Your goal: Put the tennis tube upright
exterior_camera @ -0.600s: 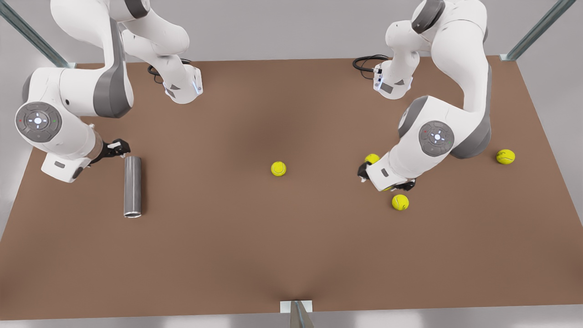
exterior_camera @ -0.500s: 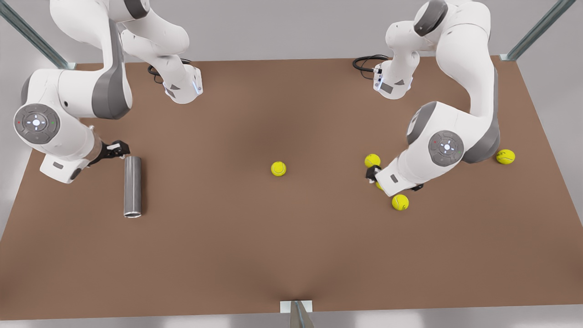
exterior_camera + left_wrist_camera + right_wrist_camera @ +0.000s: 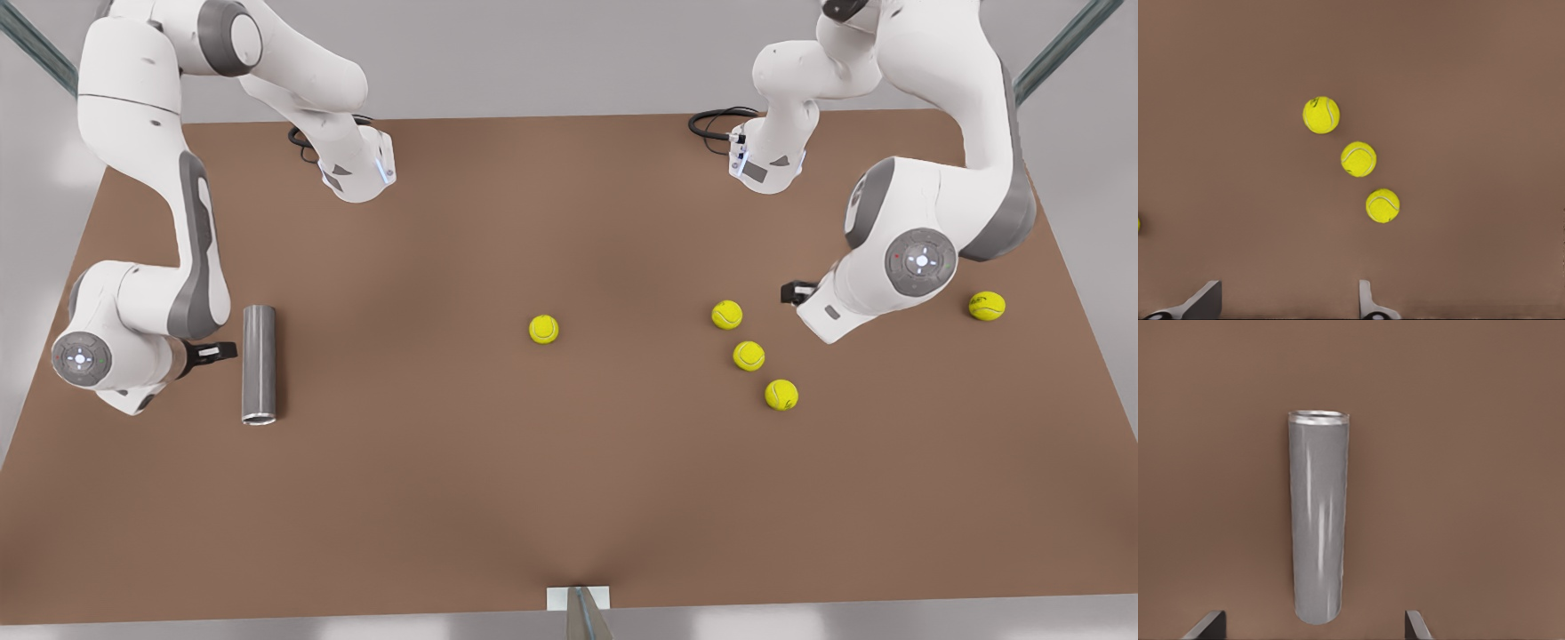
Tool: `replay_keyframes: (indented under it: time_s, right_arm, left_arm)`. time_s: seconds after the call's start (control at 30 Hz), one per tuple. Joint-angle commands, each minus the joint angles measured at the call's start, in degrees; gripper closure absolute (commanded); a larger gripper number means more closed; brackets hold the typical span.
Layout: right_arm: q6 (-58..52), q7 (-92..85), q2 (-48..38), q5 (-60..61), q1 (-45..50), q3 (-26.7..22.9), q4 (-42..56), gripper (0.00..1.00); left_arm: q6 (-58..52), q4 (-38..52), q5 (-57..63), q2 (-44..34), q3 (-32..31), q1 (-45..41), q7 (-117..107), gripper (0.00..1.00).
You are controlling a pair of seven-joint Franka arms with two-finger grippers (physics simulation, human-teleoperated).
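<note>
tennis tube [image 3: 259,364]: flat on its side on the brown desk [image 3: 498,480], over at the front view's left, lighter rim end facing the camera side

right claw [image 3: 213,352]: the one next to the tube, just beside the middle of it and not touching, fingers [image 3: 1206,625] spread wide with nothing in them

left claw [image 3: 794,292]: front view's right, hanging near three tennis balls [image 3: 1358,159] lined up diagonally, open wide and empty too

other balls: one mid-desk [image 3: 543,329], one far right [image 3: 987,306]
</note>
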Motion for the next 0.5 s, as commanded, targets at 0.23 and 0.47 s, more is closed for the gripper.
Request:
replay_keyframes:
  time_s: [0.23, 0.47]
  right_arm:
    - [27.52, -6.07, 0.72, 4.18, -3.23, -0.02, -14.36, 0.0]
    - [33.06, -6.15, 5.73, 4.09, -4.02, -0.11, -16.74, 0.0]
  left_arm:
    - [-3.08, -1.87, -3.95, 1.09, 1.17, -0.24, 2.57, 0.0]
    - [-3.17, -1.87, -3.77, 1.26, 1.61, -0.42, 2.48, 0.0]
